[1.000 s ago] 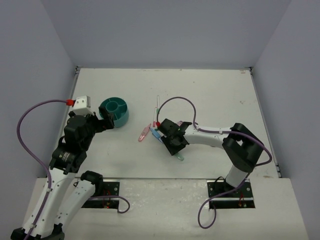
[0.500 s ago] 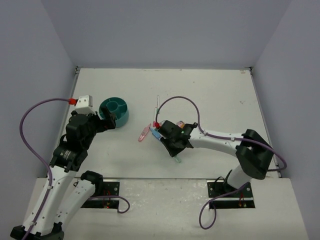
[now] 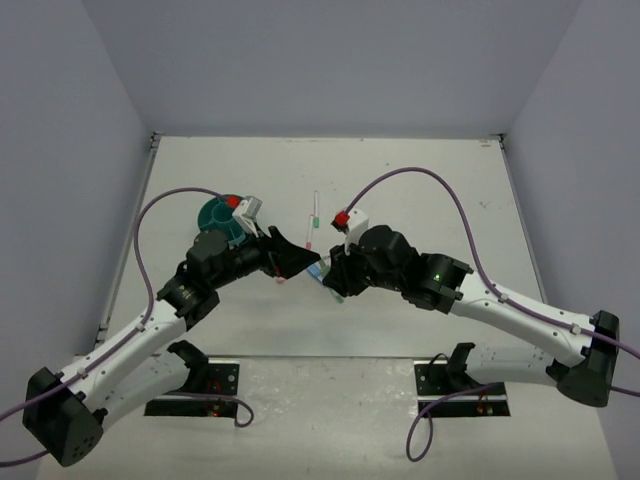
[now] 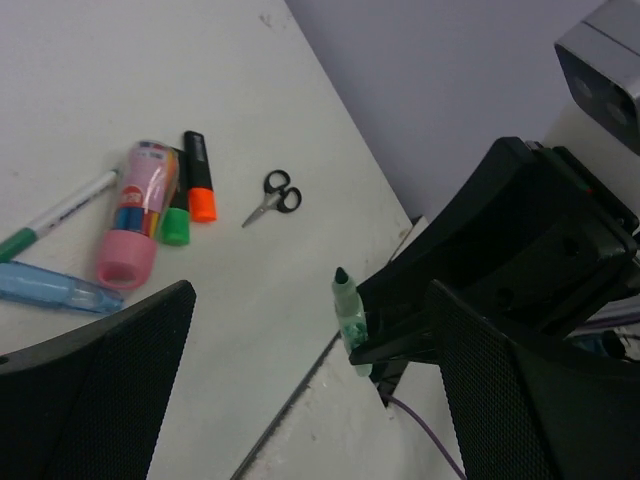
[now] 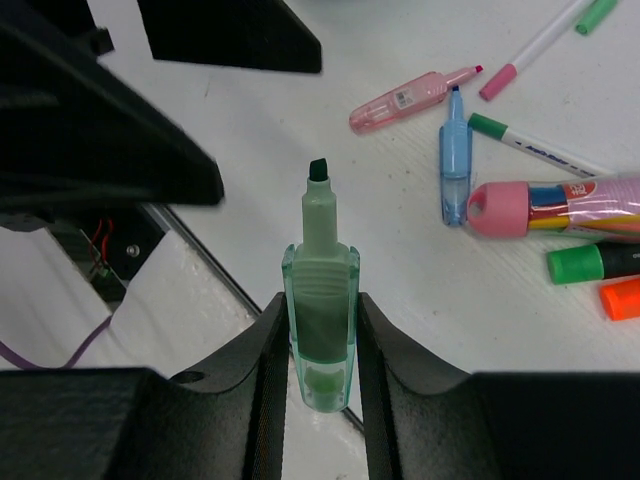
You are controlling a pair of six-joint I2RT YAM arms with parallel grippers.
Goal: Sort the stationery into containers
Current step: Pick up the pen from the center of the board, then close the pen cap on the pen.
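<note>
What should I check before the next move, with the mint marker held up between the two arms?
1. Grip: right gripper shut on mint marker: ok.
2. Receiver: left gripper open: ok.
3. Marker inside the left gripper's gap: cannot tell, depth unclear.
4. Marker tip capped: not ok, tip bare.
5. Free compartment in teal organiser: cannot tell, partly hidden.

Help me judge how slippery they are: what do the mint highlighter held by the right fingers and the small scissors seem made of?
Mint highlighter: translucent plastic, smooth and slightly glossy; its darker core shows through the barrel. Scissors: black handle loops, probably plastic; pale grey blades, likely metal, though too small to be sure.
</note>
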